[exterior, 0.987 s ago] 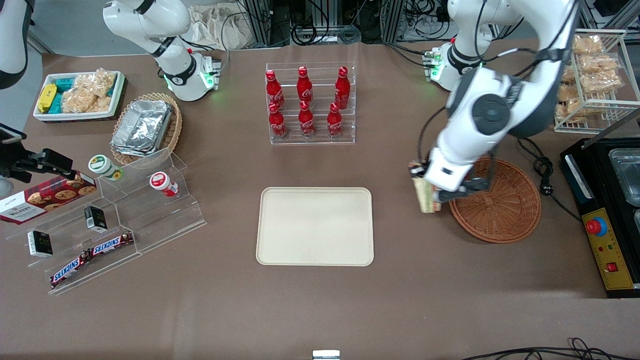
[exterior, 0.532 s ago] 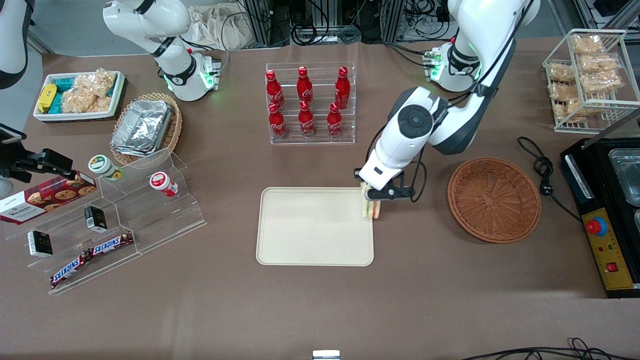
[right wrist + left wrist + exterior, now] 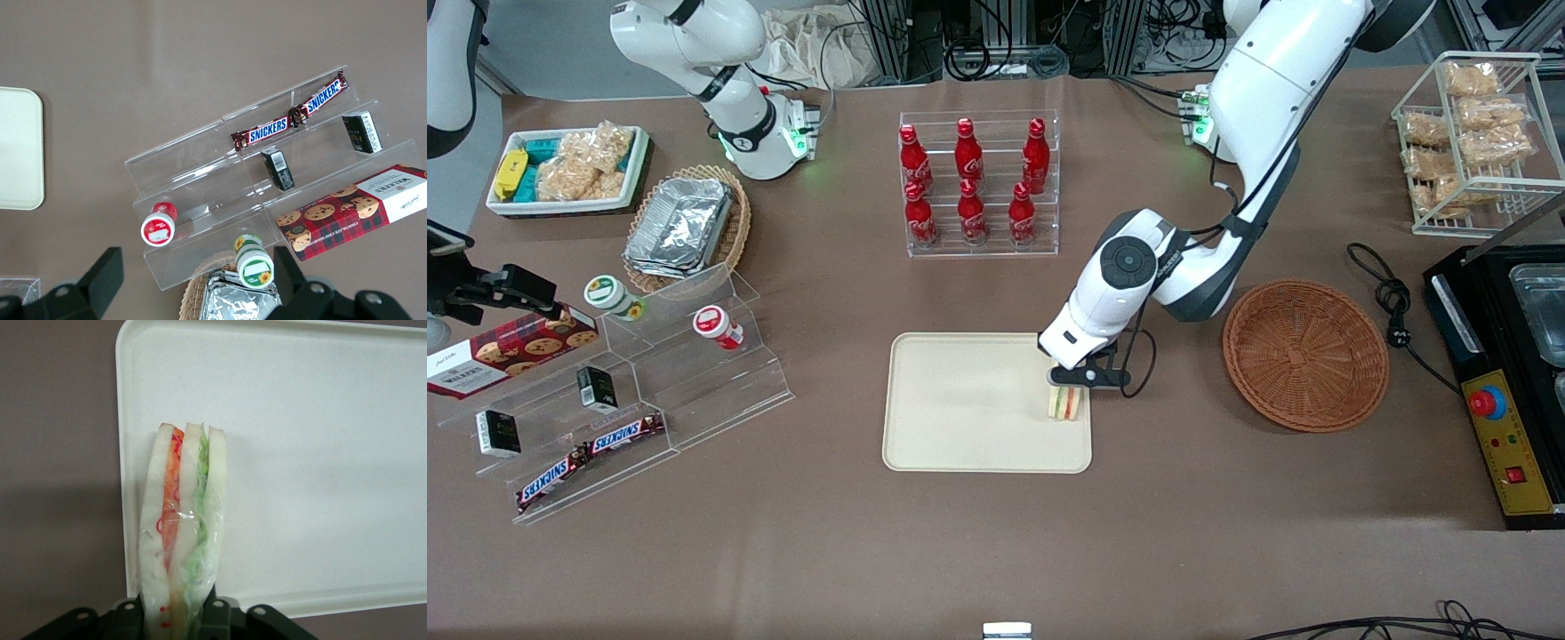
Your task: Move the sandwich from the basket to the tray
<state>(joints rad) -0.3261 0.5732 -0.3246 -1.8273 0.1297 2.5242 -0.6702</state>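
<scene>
The wrapped sandwich [image 3: 1064,403] [image 3: 181,533], pale bread with orange and green layers, hangs over the cream tray [image 3: 969,409] [image 3: 320,467] just inside its short rim toward the working arm's end. My left gripper [image 3: 1069,384] [image 3: 175,613] is shut on the sandwich's upper end, black fingers [image 3: 220,613] pressed against both bread sides. Whether the sandwich touches the tray floor I cannot tell. The round reddish-brown basket [image 3: 1305,355] lies empty on the table beside the tray, toward the working arm's end.
A clear rack of red cola bottles [image 3: 978,182] stands farther from the front camera than the tray. A stepped acrylic stand [image 3: 631,391] with snack bars and cups sits toward the parked arm's end. A black control box [image 3: 1507,418] and wire rack of bagged snacks [image 3: 1476,133] flank the basket.
My gripper carried the sandwich from the basket's edge across the table to above the tray's rim, then lower and slightly nearer the front camera over the tray. The basket is now uncovered.
</scene>
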